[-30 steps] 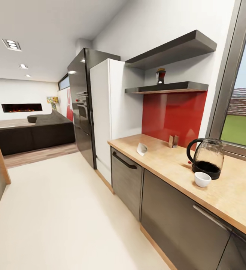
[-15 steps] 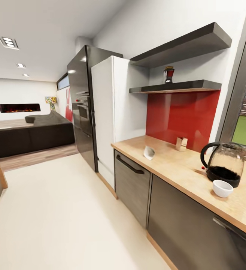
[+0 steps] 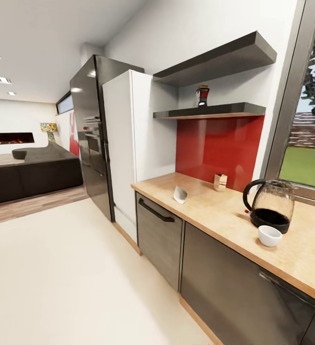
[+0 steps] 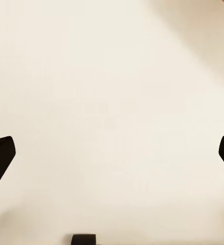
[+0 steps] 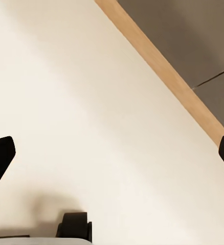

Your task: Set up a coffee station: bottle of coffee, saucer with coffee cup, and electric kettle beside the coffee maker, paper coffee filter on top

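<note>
we face the desk (image 3: 215, 211) from the floor, both arms hanging low: the left gripper (image 4: 112, 153) and right gripper (image 5: 112, 153) each have their fingers spread wide over pale floor, holding nothing. the bottle of coffee (image 3: 202, 96) stands on the lower kitchen shelf (image 3: 224, 110), high above the desk. the electric kettle (image 3: 271, 206) sits on the desk with the coffee cup (image 3: 270, 235) just beside it; the paper coffee filter (image 3: 180, 194) lies nearer the fridge (image 3: 123, 143). reaching up for the bottle, we judge, risks knocking it over against the upper shelf or wall.
</note>
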Robot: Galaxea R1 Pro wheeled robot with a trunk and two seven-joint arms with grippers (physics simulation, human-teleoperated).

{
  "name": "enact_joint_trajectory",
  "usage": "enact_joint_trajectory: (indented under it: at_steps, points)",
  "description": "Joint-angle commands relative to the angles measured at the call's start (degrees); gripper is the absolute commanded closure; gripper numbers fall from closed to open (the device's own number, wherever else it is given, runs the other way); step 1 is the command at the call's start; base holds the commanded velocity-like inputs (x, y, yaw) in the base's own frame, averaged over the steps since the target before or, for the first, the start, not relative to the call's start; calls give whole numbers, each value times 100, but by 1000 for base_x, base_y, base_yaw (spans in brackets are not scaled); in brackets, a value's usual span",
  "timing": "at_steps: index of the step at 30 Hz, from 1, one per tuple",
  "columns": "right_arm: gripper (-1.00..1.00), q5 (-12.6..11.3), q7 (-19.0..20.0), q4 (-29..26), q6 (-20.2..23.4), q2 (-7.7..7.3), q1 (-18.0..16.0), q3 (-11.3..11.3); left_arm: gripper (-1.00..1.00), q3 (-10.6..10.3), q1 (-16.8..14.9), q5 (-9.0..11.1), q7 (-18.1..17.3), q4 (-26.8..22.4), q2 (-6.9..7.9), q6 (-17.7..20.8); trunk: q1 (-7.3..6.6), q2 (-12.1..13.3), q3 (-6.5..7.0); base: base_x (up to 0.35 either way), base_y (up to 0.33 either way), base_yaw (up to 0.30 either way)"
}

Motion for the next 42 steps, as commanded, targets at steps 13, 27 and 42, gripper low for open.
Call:
enact_joint_trajectory:
  at_steps: [13,27,42]
  points:
    - [-100,6,-2,5,-19,-1,-4,1,-100,7,1,-2,-1,-7,-1,-6,0,-3,-113,0,0,-6]
    - [-100,6,-2,5,-19,-1,-5,1,-100,7,1,-4,-1,-7,-1,-6,0,-3,-240,0,0,0]
    - [-100,9,-2,5,-19,-1,-4,1,-100,5,1,-6,1,-7,-1,-6,0,-3,-369,0,0,0]
